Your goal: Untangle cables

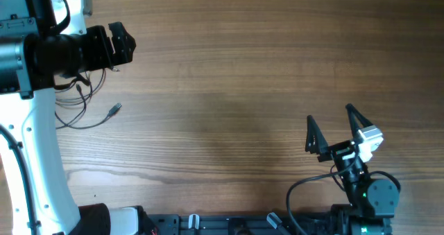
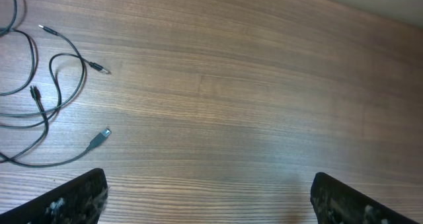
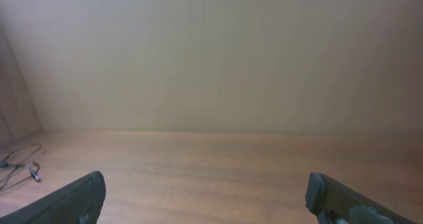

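Note:
The cables (image 1: 82, 110) are thin black cords in loose loops at the table's far left, partly under my left arm. The left wrist view shows them (image 2: 46, 112) at its left edge, overlapping, with small plug tips and one flat silvery plug (image 2: 100, 138). They show faintly in the right wrist view (image 3: 16, 166) at the far left. My left gripper (image 1: 123, 44) is open and empty, above the table to the right of the cables. My right gripper (image 1: 331, 124) is open and empty near the front right.
The white left arm column (image 1: 35, 145) stands over the left edge of the wooden table (image 1: 243, 75). The right arm's base and its thick black wire (image 1: 305, 190) sit at the front edge. A pale wall (image 3: 211, 52) rises behind the table.

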`<state>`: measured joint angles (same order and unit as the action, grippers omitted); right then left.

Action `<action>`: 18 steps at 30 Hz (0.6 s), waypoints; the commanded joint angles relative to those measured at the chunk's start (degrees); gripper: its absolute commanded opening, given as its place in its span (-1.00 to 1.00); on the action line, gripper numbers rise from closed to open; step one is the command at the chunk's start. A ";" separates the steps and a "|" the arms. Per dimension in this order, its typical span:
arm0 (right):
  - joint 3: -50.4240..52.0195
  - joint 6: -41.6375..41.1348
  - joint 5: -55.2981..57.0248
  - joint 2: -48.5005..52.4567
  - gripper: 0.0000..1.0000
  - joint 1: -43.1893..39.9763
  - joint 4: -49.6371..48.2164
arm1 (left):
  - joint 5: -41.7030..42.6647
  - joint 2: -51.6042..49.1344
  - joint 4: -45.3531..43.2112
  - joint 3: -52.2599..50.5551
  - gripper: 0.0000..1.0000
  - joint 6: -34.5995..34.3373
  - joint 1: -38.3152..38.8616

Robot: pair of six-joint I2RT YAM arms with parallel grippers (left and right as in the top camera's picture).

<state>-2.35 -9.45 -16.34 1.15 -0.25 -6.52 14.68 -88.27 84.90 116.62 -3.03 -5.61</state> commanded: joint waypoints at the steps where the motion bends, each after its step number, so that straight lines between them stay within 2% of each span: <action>1: 2.10 -7.34 6.84 -0.94 1.00 0.09 -1.03 | -0.15 0.09 0.00 -0.20 1.00 1.11 0.15; 4: 2.10 -17.09 15.10 -0.94 0.99 0.07 6.58 | -0.15 0.09 0.00 -0.20 1.00 1.11 0.13; 18: 2.05 -17.59 12.48 -0.90 0.99 0.07 6.43 | -0.15 0.09 0.00 -0.20 1.00 1.11 0.15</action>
<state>-0.34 -25.96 -4.84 0.99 -0.25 0.14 14.68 -88.27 84.90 116.62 -3.03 -5.61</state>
